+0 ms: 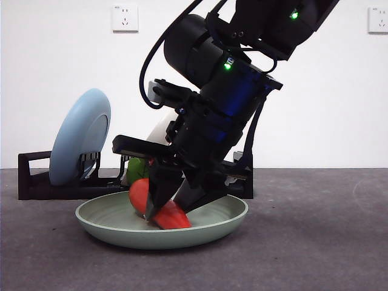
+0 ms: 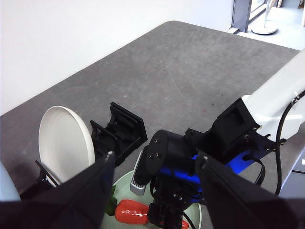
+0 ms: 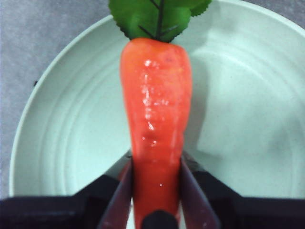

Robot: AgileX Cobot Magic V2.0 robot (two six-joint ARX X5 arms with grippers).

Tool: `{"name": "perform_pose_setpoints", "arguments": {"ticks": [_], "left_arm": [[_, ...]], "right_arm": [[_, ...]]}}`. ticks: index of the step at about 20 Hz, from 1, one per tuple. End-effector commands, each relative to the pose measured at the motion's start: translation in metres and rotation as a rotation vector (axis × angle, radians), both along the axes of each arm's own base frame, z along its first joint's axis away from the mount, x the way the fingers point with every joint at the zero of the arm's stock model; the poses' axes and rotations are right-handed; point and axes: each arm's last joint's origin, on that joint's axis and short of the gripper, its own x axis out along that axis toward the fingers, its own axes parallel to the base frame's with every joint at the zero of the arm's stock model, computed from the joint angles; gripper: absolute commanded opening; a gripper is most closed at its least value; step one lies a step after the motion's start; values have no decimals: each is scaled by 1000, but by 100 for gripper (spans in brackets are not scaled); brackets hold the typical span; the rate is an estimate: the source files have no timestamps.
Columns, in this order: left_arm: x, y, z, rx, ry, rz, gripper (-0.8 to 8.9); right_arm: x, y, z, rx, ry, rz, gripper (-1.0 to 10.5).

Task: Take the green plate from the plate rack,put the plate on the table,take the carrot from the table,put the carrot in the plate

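Note:
The green plate [image 1: 109, 233] lies flat on the table [image 1: 315, 242] in front of the plate rack [image 1: 36, 182]. Inside it rests the carrot [image 1: 170, 217], orange-red, its leaves toward the rack. My right gripper [image 1: 173, 203] reaches down into the plate, shut on the carrot's thin end. The right wrist view shows the carrot [image 3: 155, 109] between that gripper's [image 3: 156, 160] jaws, over the plate [image 3: 248, 119]. My left gripper [image 2: 156, 156] hovers high above, open and empty, looking down on the right arm, the carrot [image 2: 131, 211] and the rack [image 2: 121, 129].
A light blue plate [image 1: 79, 142] stands upright in the rack's left end. A cream-white plate [image 2: 64, 143] stands in the rack behind the right arm. White wall with sockets behind. Bare dark grey table stretches to the right of the plate.

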Motion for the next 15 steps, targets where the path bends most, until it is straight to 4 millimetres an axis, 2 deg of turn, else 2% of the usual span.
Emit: {"name": "perform_pose_setpoints", "arguments": {"ticks": [1,2,5,8,12,15], "left_arm": [[0,1,0,-3,0,6,292],[0,1,0,-3,0,6,292],[0,1,0,-3,0,6,292],[0,1,0,1,1,6,292],[-1,2,-4,39,22,5,284],[-2,4,-9,86,52,6,282]], "right_arm": [[-3,0,-10,-30,32,2,520],[-3,0,-7,-23,26,2,609],[-7,-3,18,17,-13,1,612],[-19,-18,61,60,-51,0,599],[-62,-63,123,35,-33,28,599],[-99,-106,156,29,-6,44,594]]}}
